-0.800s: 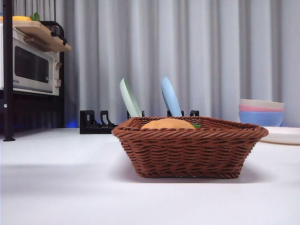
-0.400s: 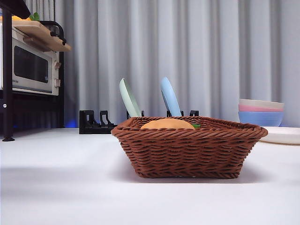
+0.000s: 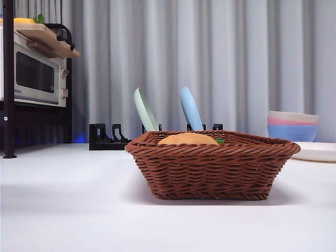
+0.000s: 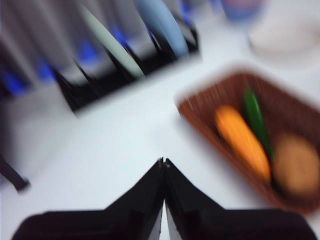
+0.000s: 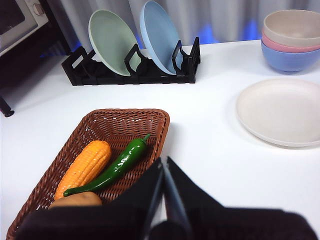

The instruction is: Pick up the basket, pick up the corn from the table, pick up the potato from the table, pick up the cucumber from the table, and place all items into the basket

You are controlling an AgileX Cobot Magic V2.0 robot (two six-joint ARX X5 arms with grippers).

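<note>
Three items, the corn (image 5: 83, 168), cucumber (image 5: 113, 170) and potato (image 5: 76, 200), lie together inside the basket (image 3: 212, 167) on the table (image 3: 68, 199), while the left gripper (image 4: 163, 162) and right gripper (image 5: 164, 162) hover above it, jaws pressed together, holding nothing.

The basket (image 5: 125, 131) is showing rough reddish-brown woven wicker, sitting on a smooth matt white counter (image 5: 210, 165). Inside, the cucumber (image 5: 117, 167) is gleaming glossy green beside the bumpy-kerneled corn (image 5: 85, 167), while the potato (image 5: 75, 200) is looking smooth and dull.
</note>
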